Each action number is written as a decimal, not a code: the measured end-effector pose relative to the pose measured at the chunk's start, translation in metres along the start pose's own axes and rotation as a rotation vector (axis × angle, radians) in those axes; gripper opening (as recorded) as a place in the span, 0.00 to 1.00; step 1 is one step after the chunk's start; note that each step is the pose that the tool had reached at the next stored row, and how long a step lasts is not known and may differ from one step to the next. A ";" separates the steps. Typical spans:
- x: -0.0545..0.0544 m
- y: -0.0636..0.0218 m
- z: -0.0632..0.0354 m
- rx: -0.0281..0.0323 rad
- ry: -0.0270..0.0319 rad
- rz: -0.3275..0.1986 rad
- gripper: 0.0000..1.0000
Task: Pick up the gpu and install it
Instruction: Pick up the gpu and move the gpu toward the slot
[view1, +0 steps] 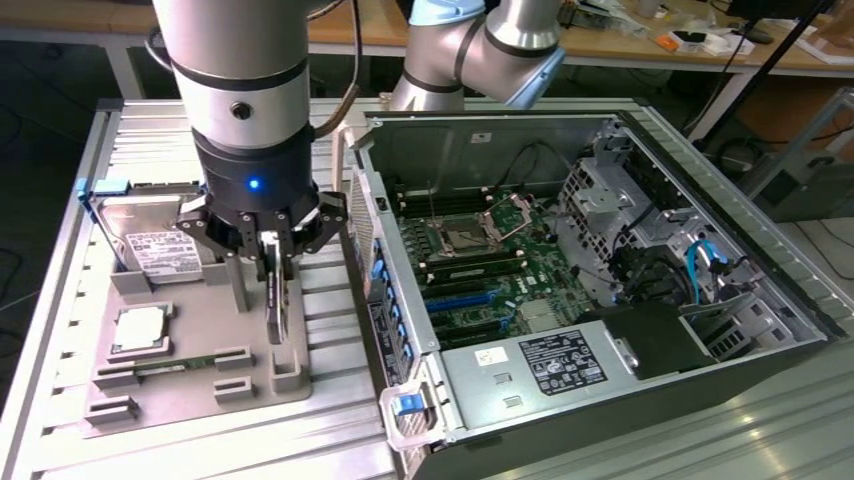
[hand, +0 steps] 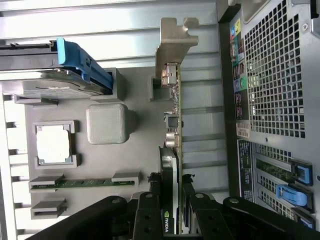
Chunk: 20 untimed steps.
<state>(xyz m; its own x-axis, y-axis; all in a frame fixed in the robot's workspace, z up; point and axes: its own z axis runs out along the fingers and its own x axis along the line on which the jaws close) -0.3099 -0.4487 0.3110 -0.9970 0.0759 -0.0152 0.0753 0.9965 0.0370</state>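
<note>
Two fingers (view1: 248, 240) (hand: 150, 200) pinch the upper edge of the gpu (view1: 276, 305) (hand: 172, 122), one on each face. The card hangs upright from the fingers, clear of the slots of the grey tray (view1: 200, 385), at the tray's side towards the exterior view's right. Its silver bracket (hand: 172, 45) juts past the tray's edge over the bare slatted worktop (view1: 54, 300). A narrow strip of worktop separates the card from the open computer case (view1: 400, 130). The hard drive (view1: 158, 245) stands well apart, on the exterior view's left.
</note>
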 end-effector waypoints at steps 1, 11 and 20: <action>0.000 0.0001 -0.0015 0.0000 0.0000 0.000 0.27; 0.000 0.0008 -0.0205 0.0000 0.0010 0.000 0.27; -0.001 0.0015 -0.0397 0.0001 0.0022 0.000 0.27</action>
<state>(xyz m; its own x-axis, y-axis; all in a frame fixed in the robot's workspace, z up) -0.3099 -0.4486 0.3507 -0.9970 0.0759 -0.0130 0.0754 0.9965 0.0369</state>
